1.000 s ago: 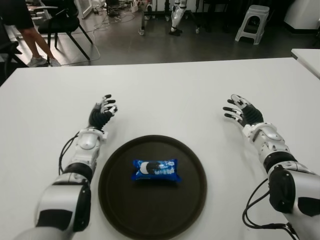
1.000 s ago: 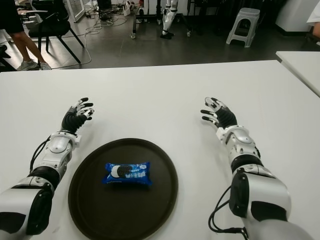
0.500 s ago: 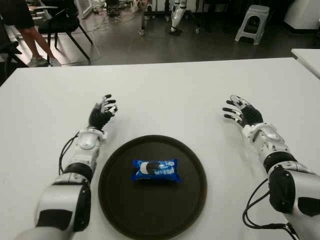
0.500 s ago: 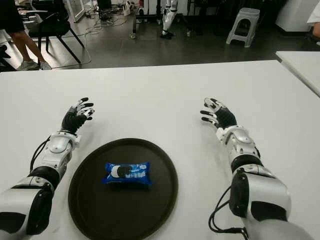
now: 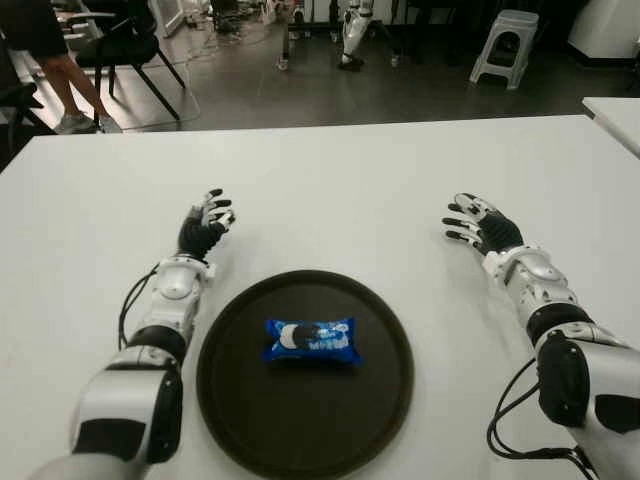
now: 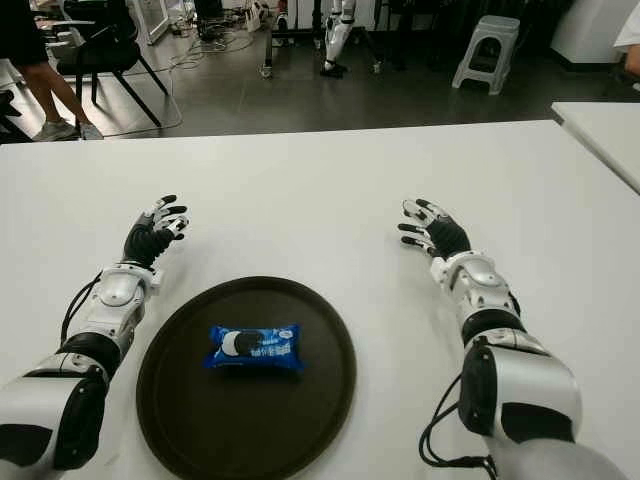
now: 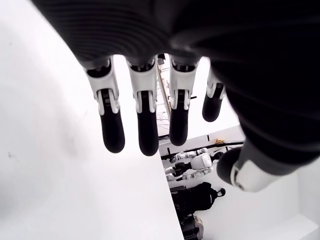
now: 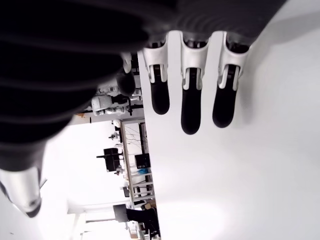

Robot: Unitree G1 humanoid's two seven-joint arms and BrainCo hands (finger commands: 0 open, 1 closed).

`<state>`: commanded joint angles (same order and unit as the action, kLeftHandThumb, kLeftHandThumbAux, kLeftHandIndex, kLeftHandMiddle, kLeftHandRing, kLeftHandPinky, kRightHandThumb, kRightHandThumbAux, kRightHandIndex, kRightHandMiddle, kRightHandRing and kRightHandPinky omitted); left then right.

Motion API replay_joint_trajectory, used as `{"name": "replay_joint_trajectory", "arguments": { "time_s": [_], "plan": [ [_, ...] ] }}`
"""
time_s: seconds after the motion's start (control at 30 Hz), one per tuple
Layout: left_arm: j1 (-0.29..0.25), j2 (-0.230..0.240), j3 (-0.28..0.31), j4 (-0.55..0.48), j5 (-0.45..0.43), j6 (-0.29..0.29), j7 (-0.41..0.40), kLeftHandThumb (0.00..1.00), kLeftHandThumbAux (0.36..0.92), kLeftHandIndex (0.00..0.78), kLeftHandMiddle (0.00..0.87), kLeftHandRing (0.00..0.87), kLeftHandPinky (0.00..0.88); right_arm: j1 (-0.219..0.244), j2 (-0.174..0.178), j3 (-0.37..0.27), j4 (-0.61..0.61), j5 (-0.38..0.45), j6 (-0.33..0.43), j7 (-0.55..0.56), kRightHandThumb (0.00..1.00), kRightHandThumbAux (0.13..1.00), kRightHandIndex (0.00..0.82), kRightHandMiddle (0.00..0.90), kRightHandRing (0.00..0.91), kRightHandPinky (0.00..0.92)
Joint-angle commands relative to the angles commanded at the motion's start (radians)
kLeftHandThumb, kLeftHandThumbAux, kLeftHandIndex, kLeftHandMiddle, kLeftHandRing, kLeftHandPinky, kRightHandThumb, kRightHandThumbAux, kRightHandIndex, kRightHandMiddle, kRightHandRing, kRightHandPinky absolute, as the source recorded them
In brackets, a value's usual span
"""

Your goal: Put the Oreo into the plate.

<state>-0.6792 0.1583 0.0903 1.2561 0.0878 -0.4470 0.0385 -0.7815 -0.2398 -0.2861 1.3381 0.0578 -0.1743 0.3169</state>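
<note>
- White table (image 5: 330, 180) filled the near scene, with its far edge running across in front of a dark floor (image 5: 400, 90).
- Bare tabletop lay open on all sides of the plate (image 5: 230, 400), most of it beyond the plate and out toward the far edge.
- Plate, dark and round, sat near the table's near edge, between the two arms.
- Oreo (image 5: 312, 340), a blue packet, lay flat inside the plate, slightly beyond its middle, touched by neither hand.
- Left hand (image 5: 204, 226) showed beyond and to the left of the plate, fingers (image 7: 146, 125) spread and straight, holding nothing.
- Right hand (image 5: 481, 226) showed to the right of the plate and well apart from it, fingers (image 8: 190, 107) extended and loose, also empty.
- Nothing on the table stood between either hand and the plate.
- Off the table, a stool (image 5: 505, 45) stood at the far right, a chair (image 5: 130, 50) at the far left, and a person's legs (image 5: 60, 90) beside the chair.
- Second white table's corner (image 5: 615, 115) showed at the right edge.
- Eye views showed the plate and Oreo; the wrist views showed neither, only each hand's own fingertips over white tabletop and a slice of the room behind.
</note>
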Motion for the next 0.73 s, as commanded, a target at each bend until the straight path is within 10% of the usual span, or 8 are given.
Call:
{"name": "replay_joint_trajectory", "arguments": {
  "time_s": [0.73],
  "plan": [
    [-0.001, -0.002, 0.016, 0.002, -0.017, -0.001, -0.020, 0.075, 0.597, 0.153, 0.233, 0.253, 0.298, 0.002, 0.009, 0.015, 0.000, -0.018, -0.028, 0.004, 0.000, 0.529, 0.139, 0.207, 0.241, 0.299]
  ]
}}
